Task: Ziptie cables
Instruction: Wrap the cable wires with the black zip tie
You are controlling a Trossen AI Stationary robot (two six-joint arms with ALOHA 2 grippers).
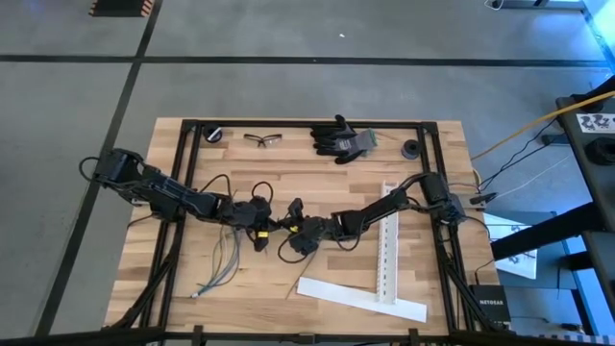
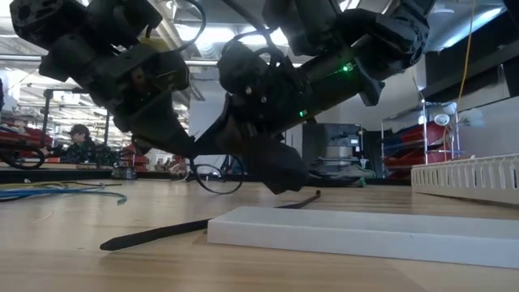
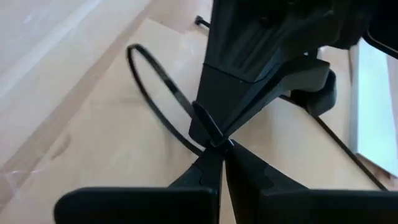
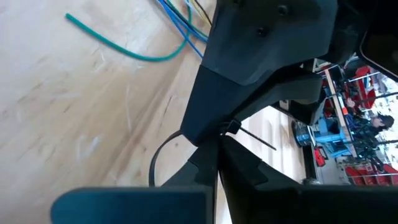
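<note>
Cables (image 1: 223, 261): loose on the table at 7 o'clock of centre. Left gripper (image 1: 272, 227): mid-table, fingers pinched on a looped ziptie (image 3: 163, 96). Right gripper (image 1: 291, 229): directly opposite, tips meeting, clamping the same ziptie. Second ziptie (image 2: 207, 222): flat beside white strip (image 1: 360, 299).

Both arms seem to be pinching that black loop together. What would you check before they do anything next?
1. Left gripper shut on the ziptie: ok.
2. Right gripper shut on the same ziptie: ok.
3. Ziptie bent into a loop: ok.
4. Cables inside the loop: not ok, they lie apart on the table.
5. Tail threaded through the head: cannot tell.
</note>
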